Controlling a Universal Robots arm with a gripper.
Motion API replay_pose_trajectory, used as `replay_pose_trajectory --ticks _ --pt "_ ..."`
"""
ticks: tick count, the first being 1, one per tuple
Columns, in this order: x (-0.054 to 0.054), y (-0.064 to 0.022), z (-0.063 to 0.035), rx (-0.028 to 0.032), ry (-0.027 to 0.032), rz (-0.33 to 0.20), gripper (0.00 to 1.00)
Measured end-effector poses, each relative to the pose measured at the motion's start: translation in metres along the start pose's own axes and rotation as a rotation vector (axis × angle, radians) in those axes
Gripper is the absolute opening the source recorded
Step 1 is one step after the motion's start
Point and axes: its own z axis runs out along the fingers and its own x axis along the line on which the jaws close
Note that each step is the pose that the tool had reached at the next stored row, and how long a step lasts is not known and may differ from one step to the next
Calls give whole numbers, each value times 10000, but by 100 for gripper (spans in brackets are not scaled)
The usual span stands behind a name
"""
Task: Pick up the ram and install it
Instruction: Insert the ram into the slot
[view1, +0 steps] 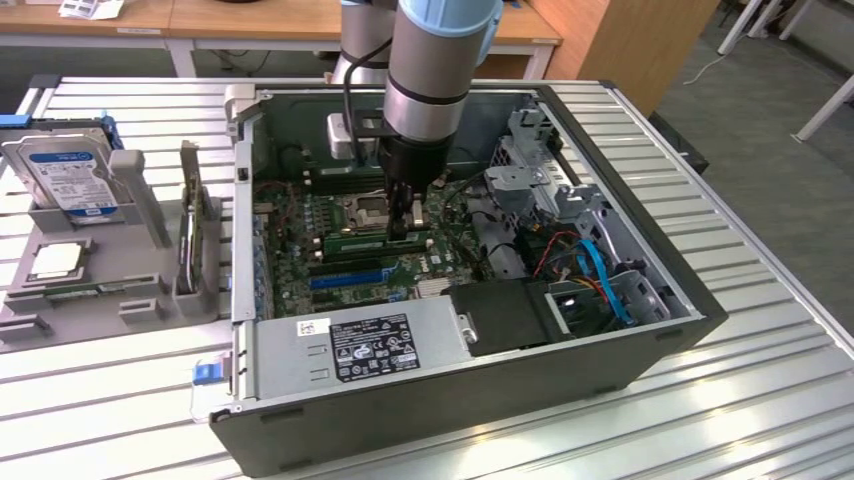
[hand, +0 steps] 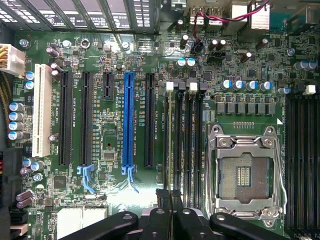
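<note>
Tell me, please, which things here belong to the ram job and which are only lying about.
For the job:
- the ram, held by the gripper
- the memory slots
- the open computer case

Lying about, in the grey holder:
- the hard drive
- the expansion card
- the processor chip

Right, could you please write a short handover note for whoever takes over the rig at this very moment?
End effector: shut on the long, thin green circuit-board ram stick, reaching down inside the open dark grey computer case.
Ram: held lengthwise at the black memory slots, beside the silver processor socket on the green motherboard.
Done: the ram is picked up and lined up with the slots.
Left: I cannot tell whether it is seated yet, so count the install as unfinished; the end effector has not let go.
</note>
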Motion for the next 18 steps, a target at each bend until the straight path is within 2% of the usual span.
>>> replay_pose_trajectory --ticks 18 --pt "1 -1 27 0 0 0 12"
